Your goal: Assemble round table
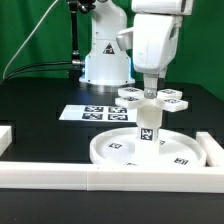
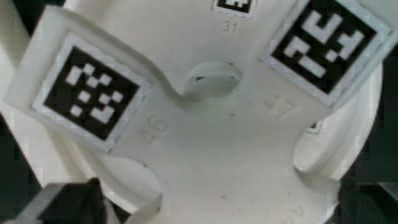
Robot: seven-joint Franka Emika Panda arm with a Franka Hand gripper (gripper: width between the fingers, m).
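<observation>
gripper (image 1: 150,95) is down on the cross-shaped foot piece (image 1: 152,99), atop the cylinder leg (image 1: 147,130) standing in the round disc (image 1: 112,149); its fingers seem closed on the foot, though hidden. next, twisting it home squarely

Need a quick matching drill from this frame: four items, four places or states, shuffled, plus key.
Items
1. large rimmed white round disc
2. short thick white cylinder leg
3. white cross-shaped foot piece
4. flat white marker board

Places
A. flat on the black table, behind the disc, beside the robot base
B. on top of the leg, under the gripper
C. lying on the table at the front, by the white bars
D. standing upright on the disc

Pairs: 1-C, 2-D, 3-B, 4-A
</observation>
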